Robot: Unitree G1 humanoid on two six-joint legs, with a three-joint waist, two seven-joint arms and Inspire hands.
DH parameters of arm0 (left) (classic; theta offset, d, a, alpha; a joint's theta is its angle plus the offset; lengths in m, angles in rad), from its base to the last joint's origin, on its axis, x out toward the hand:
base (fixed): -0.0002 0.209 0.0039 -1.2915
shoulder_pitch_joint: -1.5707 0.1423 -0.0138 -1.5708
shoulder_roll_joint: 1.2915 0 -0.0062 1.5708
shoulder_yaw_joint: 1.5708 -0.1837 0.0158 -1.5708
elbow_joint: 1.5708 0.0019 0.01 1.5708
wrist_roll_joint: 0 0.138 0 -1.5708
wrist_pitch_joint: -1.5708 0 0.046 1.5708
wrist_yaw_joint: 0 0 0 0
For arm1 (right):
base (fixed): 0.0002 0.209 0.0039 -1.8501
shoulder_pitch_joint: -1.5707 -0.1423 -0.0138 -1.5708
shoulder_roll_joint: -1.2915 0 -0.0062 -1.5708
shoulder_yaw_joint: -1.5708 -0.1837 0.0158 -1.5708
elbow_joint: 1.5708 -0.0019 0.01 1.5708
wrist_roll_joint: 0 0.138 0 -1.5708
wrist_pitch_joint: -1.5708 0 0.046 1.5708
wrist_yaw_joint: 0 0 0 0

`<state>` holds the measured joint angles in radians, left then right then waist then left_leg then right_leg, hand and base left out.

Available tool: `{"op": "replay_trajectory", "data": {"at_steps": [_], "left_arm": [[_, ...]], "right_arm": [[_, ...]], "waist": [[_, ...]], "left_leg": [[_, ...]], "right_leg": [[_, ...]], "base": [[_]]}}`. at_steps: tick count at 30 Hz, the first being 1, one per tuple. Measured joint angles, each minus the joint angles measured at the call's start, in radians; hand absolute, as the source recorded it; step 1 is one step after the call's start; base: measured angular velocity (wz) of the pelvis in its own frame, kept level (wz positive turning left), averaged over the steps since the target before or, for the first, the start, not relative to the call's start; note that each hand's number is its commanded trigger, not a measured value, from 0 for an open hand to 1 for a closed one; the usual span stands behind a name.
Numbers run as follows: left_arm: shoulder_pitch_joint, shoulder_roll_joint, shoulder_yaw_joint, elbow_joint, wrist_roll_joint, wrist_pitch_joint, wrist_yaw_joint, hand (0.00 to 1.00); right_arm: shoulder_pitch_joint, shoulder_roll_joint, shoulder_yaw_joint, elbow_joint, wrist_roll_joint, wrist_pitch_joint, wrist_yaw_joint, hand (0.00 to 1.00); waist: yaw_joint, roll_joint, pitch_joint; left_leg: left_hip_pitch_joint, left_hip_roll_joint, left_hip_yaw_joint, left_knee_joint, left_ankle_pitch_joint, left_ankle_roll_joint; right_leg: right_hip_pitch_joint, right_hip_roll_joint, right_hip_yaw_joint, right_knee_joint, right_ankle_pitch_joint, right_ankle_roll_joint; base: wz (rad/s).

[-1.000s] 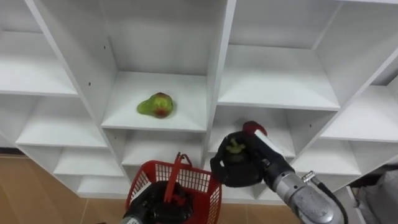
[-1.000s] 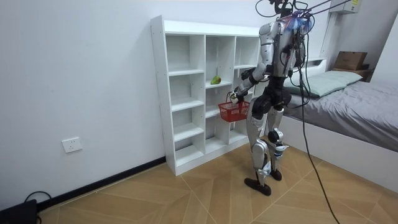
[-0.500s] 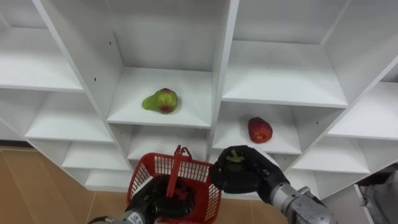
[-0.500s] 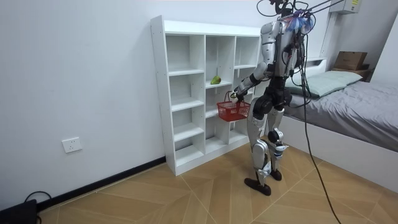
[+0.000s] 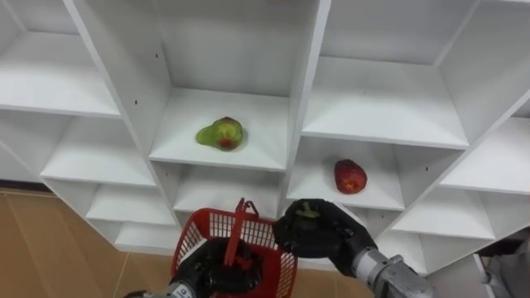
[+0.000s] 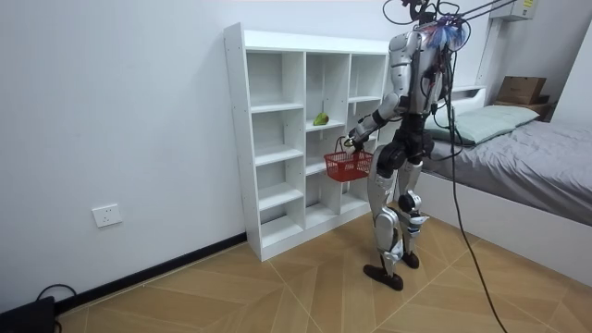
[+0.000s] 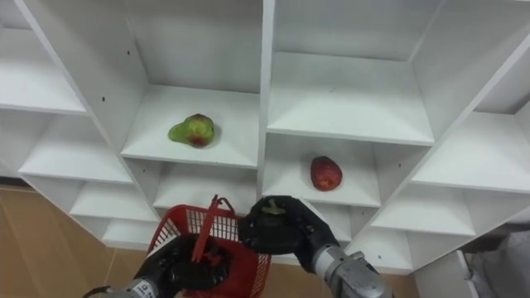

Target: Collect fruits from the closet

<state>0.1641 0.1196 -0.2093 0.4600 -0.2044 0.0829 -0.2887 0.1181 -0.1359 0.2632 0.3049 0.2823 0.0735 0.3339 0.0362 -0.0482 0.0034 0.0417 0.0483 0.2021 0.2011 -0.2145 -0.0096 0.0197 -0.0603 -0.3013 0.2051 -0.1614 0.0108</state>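
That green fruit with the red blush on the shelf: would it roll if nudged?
Likely it would wobble, not roll far: the green fruit looks lopsided, tapered at one end, lying on a flat shelf. Its skin looks smooth, so it may slip in a grip.

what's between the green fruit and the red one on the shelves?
Only the white upright divider: green fruit in the compartment left of it, red fruit right of it, on a lower shelf. Both eye views show it.
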Motion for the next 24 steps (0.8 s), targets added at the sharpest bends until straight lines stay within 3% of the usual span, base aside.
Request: {"op": "replay_trajectory", "data": {"at_steps": [3,11,24], "left_arm": [[0.000,-0.008,0.001,0.000,0.000,0.004,0.000,1.00],[0.000,-0.016,-0.010,0.009,0.000,0.007,0.000,1.00],[0.000,-0.016,-0.031,0.024,0.000,0.029,-0.005,1.00]], "right_arm": [[0.000,0.014,0.000,0.001,0.001,0.015,0.010,1.00],[-0.003,0.019,0.020,0.067,0.001,0.016,0.018,1.00],[-0.011,0.033,0.030,0.077,0.001,0.031,0.018,1.00]], "waist": [[0.003,0.004,-0.0002],[0.002,0.024,0.0081],[0.000,0.012,0.0080]], "left_leg": [[-0.004,0.002,0.000,0.000,0.000,0.000],[-0.003,0.007,0.001,-0.002,0.000,0.000],[-0.002,0.007,0.001,-0.001,0.000,0.000]], "right_leg": [[0.001,0.001,0.000,0.001,0.001,-0.002],[-0.001,0.007,0.000,0.003,0.002,-0.003],[0.000,0.007,0.001,0.001,0.002,-0.003]], "base": [[0.00],[0.00],[0.00]]}}
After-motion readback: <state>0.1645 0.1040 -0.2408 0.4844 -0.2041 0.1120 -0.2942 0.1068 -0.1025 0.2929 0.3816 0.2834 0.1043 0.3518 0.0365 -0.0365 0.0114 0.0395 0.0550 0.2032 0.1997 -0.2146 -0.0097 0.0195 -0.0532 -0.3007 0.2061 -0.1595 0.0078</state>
